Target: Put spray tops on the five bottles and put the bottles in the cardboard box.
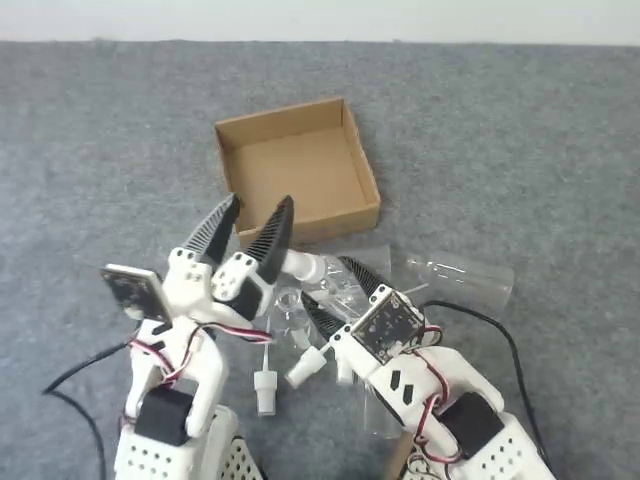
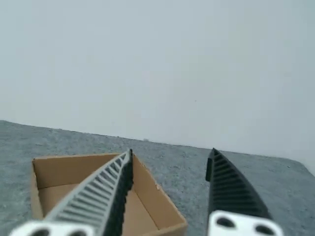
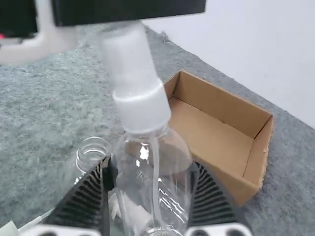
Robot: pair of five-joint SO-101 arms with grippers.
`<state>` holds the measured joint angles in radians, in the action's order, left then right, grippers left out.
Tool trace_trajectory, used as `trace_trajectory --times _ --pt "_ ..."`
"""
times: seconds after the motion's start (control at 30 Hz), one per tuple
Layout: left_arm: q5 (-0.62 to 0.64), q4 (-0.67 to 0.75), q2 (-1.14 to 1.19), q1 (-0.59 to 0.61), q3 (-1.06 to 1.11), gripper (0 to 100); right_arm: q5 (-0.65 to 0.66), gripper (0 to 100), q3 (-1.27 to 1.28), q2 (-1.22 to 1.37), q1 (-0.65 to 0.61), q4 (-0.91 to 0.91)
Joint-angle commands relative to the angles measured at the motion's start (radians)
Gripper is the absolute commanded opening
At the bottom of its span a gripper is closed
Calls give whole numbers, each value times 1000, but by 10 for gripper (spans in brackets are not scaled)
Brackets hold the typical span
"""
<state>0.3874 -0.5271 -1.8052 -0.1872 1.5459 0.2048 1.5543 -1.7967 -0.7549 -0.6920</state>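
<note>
Right gripper (image 3: 150, 172) clamped on a clear plastic bottle (image 3: 165, 152); left gripper (image 1: 255, 222) spread wide.
Ribbed black fingers (image 3: 86, 196) pinch its rounded body. The long axis runs away from the wrist, white spray top (image 3: 138, 93) foremost, near the square cardboard box (image 3: 221, 118).

Soft, bright, even light falls over the grey surface (image 1: 520, 150), and shadows on it are faint. In the high view the cardboard box (image 1: 300, 165), toward 12 o'clock, shows a shaded outer wall facing 6 o'clock. Small white glints sit on the clear bottle (image 3: 147, 147). The wall (image 2: 157, 64) is evenly pale.
</note>
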Motion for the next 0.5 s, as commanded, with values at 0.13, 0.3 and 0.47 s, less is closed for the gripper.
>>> trace_trajectory --times 0.13,0.3,0.47 --pt "-48 -17 -14 -80 -4 224 14 6 -52 -19 -19 13" --pt "-54 -14 -14 -74 -2 224 15 6 -52 -19 -19 13" --pt "-49 17 -15 -20 -5 224 17 6 -54 -19 -19 13"
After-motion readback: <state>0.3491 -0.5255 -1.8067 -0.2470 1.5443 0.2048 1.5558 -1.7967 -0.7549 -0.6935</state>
